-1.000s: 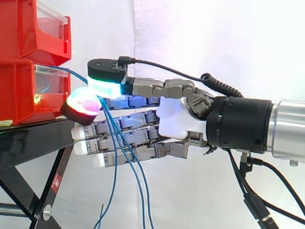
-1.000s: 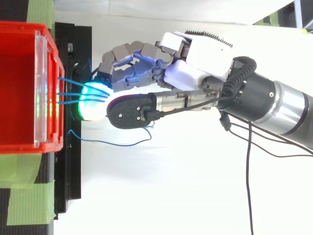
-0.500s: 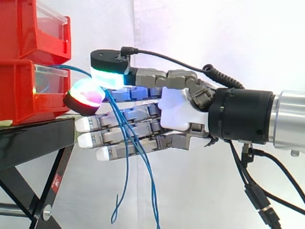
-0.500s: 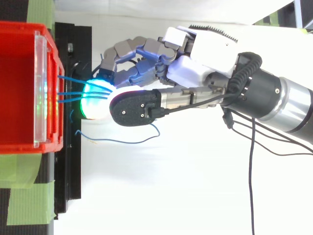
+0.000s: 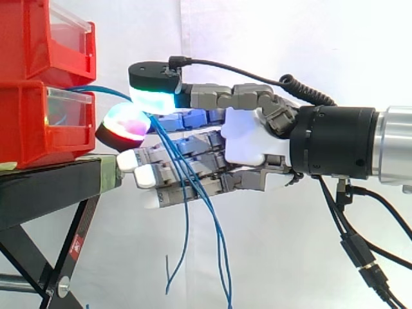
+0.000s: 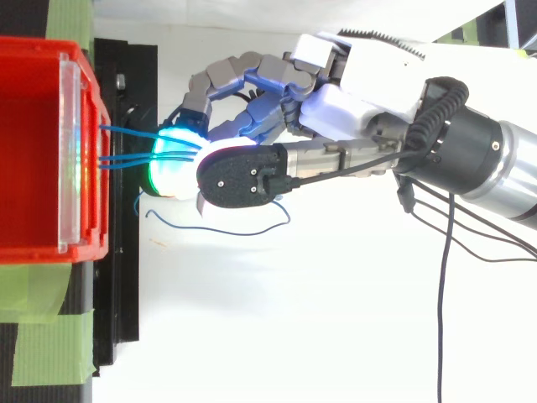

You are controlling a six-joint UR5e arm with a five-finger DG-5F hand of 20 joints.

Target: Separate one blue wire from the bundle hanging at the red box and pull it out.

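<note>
Side view: the hand (image 5: 248,138) is extended in from the right, level with the lower red box (image 5: 29,122). Its fingers (image 5: 125,123) are closed in a pinch on the blue wires (image 6: 126,157), which are caught between the magenta-glowing pad and the cyan-glowing thumb pad above it. From the front of the box the strands are led in a short arc to the pinch. Below it they hang down across the straighter fingers.

From above, 3 strands are seen bridging the gap between the box front and the glowing pads. 1 further strand (image 6: 252,231) is curled beside the thumb with a free end near the box. How many strands are actually clamped cannot be told.

The task is judged to be about midway. A grip is in place and the hand is just apart from the box, but no single wire is shown isolated, and the bridging strands are anchored in the box. Separation of 1 wire and the full pull to the right are left to be done.
</note>
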